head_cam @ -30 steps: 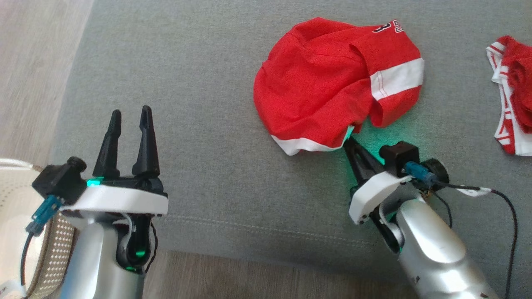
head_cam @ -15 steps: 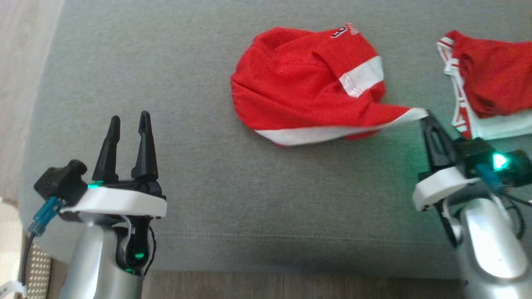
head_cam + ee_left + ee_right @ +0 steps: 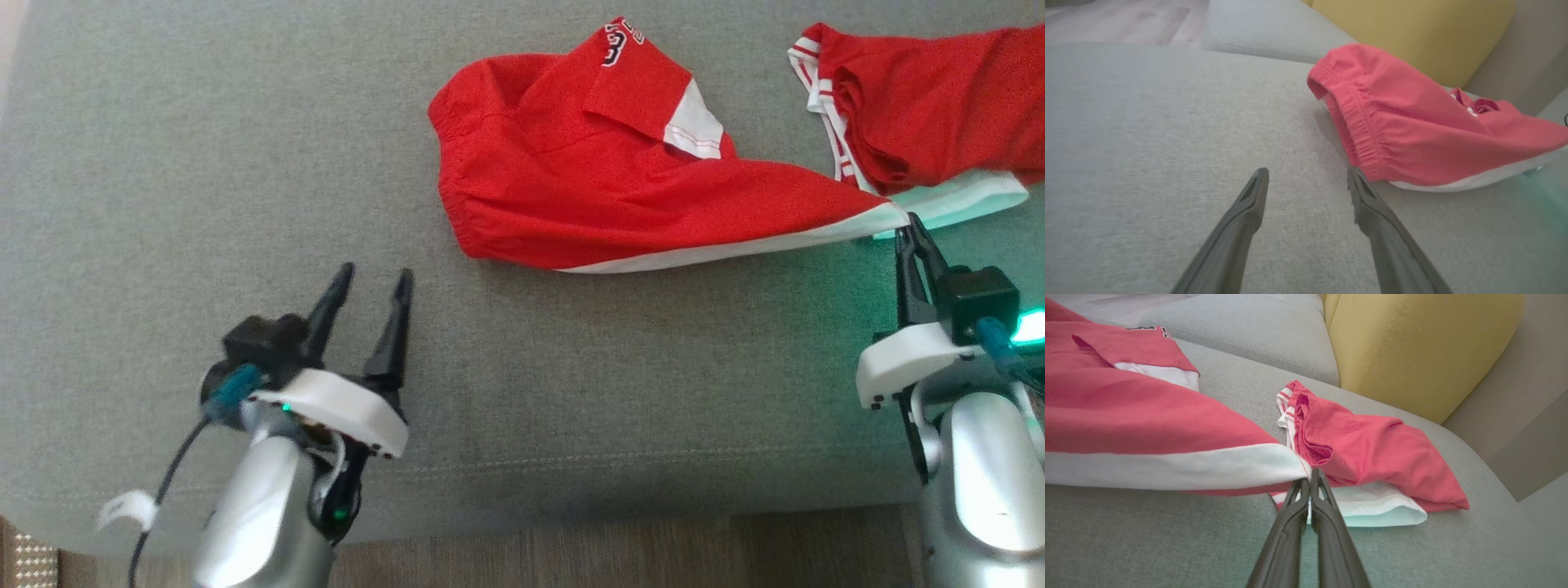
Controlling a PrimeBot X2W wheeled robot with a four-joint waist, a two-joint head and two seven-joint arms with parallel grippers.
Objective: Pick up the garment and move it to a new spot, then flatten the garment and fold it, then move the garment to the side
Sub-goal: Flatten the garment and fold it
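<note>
The garment [image 3: 604, 188] is a pair of red shorts with white trim, lying on the grey sofa seat [image 3: 204, 163] and stretched out toward the right. My right gripper [image 3: 906, 233] is shut on its white hem corner, a pinch that shows plainly in the right wrist view [image 3: 1309, 479] on the garment [image 3: 1147, 420]. My left gripper [image 3: 371, 282] stands open and empty at the lower left, short of the elastic waistband. In the left wrist view the open fingers [image 3: 1306, 177] point at the garment [image 3: 1412, 134], whose waistband lies just beyond the right fingertip.
A second red and white garment [image 3: 922, 106] lies crumpled at the far right, close behind my right gripper, also visible in the right wrist view [image 3: 1372, 457]. A yellow cushion [image 3: 1412, 347] stands at the sofa's back. The seat's front edge [image 3: 571, 506] runs below both arms.
My right gripper has pulled the hem corner to the right, stretching the bunched shorts out flatter. The left arm has moved down and right toward the waistband. The camera has also shifted.
</note>
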